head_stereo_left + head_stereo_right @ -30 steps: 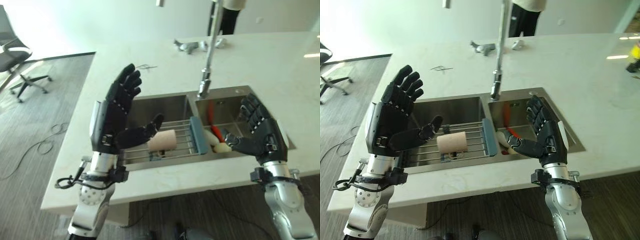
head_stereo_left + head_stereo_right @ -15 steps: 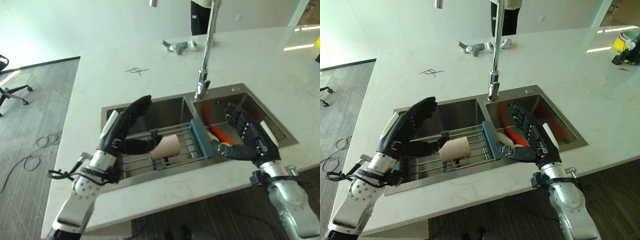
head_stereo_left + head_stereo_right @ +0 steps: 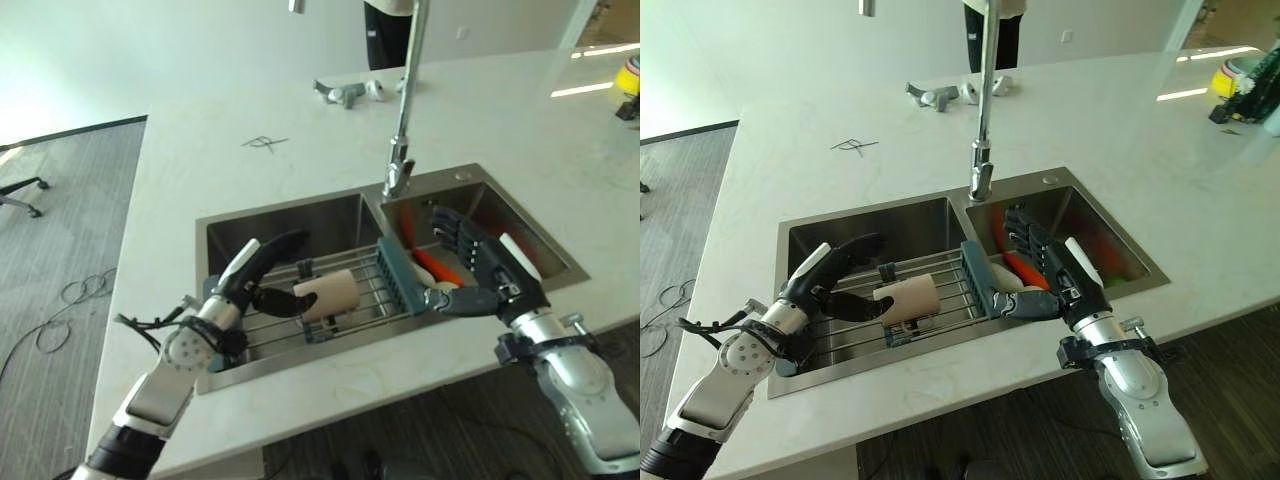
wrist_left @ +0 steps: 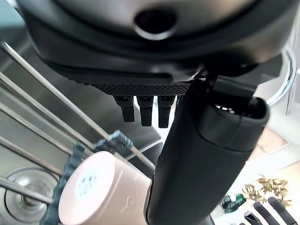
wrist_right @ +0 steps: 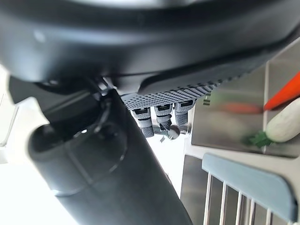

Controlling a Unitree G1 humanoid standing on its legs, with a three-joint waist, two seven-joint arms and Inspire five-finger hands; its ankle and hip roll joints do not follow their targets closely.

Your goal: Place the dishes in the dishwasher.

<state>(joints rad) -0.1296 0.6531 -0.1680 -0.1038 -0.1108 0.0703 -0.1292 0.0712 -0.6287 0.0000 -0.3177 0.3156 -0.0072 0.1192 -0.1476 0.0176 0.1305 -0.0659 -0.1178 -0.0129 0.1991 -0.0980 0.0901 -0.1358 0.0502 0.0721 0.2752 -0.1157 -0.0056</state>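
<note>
A pale pink cup (image 3: pixel 333 293) lies on its side on a wire rack (image 3: pixel 365 287) that spans the left basin of a steel double sink (image 3: pixel 290 205). My left hand (image 3: pixel 255 270) is open just left of the cup, fingers stretched over the rack and thumb reaching toward the cup's base without holding it. In the left wrist view the cup (image 4: pixel 91 187) sits beside the thumb (image 4: pixel 201 154). My right hand (image 3: pixel 490 275) is open over the right basin, above an orange carrot (image 3: pixel 437 265) and a white vegetable (image 5: pixel 286 126).
A tall faucet (image 3: pixel 403 130) rises between the basins. The rack's blue-grey end bar (image 3: pixel 392 280) stands between the two hands. Small grey metal parts (image 3: pixel 345 93) lie on the white counter at the back, where a person (image 3: pixel 385 30) stands. A yellow object (image 3: pixel 630 75) sits far right.
Both hands have come down: the left onto the rack beside the cup, the right slightly, still above the right basin. The camera view has also shifted.
</note>
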